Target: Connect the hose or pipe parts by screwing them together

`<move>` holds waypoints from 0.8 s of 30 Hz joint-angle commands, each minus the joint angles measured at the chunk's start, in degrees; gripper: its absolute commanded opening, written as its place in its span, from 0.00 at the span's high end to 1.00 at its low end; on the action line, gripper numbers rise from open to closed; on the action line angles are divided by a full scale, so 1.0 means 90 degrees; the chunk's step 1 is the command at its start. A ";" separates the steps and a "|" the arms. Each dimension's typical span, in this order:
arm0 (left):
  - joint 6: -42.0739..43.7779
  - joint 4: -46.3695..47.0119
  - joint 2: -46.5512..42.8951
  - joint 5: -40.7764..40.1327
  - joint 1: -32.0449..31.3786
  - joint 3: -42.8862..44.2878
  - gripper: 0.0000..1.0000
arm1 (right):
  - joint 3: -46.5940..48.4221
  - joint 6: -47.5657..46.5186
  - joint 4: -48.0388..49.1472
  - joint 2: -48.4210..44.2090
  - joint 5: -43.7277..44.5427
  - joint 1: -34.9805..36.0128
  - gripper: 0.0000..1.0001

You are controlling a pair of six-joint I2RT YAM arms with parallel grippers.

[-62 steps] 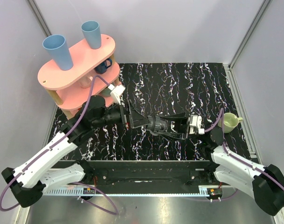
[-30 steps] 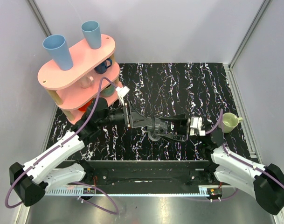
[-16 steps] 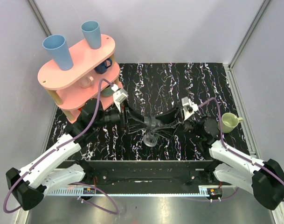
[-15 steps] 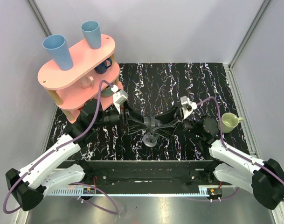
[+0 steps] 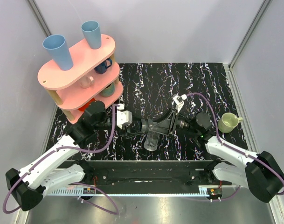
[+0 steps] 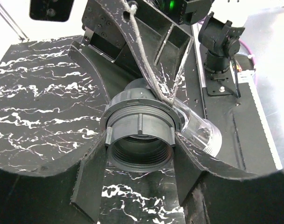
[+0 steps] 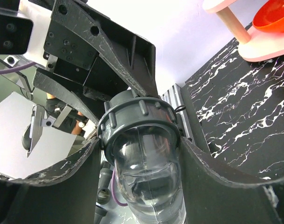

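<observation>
L gripper (image 6: 141,142) is clamped on the grey coupling (image 6: 139,127). Its fingers (image 6: 91,179) press on both sides, and the open threaded bore faces the L wrist cam. R gripper (image 7: 138,140) grips from the opposite end, fingers (image 7: 62,182) tight on either side of the ribbed nut (image 7: 137,116). Coupling & nut sit coaxial, end to end & touching. Can't tell how far the thread is engaged. A clear elbow (image 7: 148,182) comes out of the nut on the R gripper's side & bends downward.

In the top view the two grippers meet nose to nose w/ the joined parts between them. The parts are held in the air over the front-middle of the black marbled table (image 5: 202,84), clear elbow hanging below them.

Further out, a pink rack (image 5: 93,51) stands at the back L corner w/ two blue cups (image 5: 55,49) upright on its top shelf. A green cup (image 5: 229,122) sits on the table just R of the R arm's wrist, apart from it.
</observation>
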 commanded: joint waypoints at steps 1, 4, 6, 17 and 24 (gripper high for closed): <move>0.0925 -0.0419 0.0106 -0.0450 -0.0118 -0.0049 1.00 | 0.0529 0.0438 0.0902 -0.0145 -0.0228 0.0145 1.00; 0.0232 -0.0067 -0.0070 -0.0967 -0.0109 -0.0088 0.58 | 0.0471 -0.0079 0.0648 -0.0184 -0.0276 0.0145 1.00; -0.0206 -0.0076 -0.0206 -0.1222 -0.0109 -0.0059 0.36 | 0.0432 -0.0518 0.0453 -0.0310 -0.0189 0.0154 1.00; -0.2658 -0.1169 -0.1174 -0.2022 -0.0109 0.0273 0.04 | 0.0881 -0.3750 -0.1648 -0.1209 0.0515 0.0154 1.00; -0.4804 -0.1014 -0.1506 -0.2414 -0.0089 0.0351 0.04 | 0.0110 -0.5508 -0.0476 -0.1649 0.0720 0.0154 1.00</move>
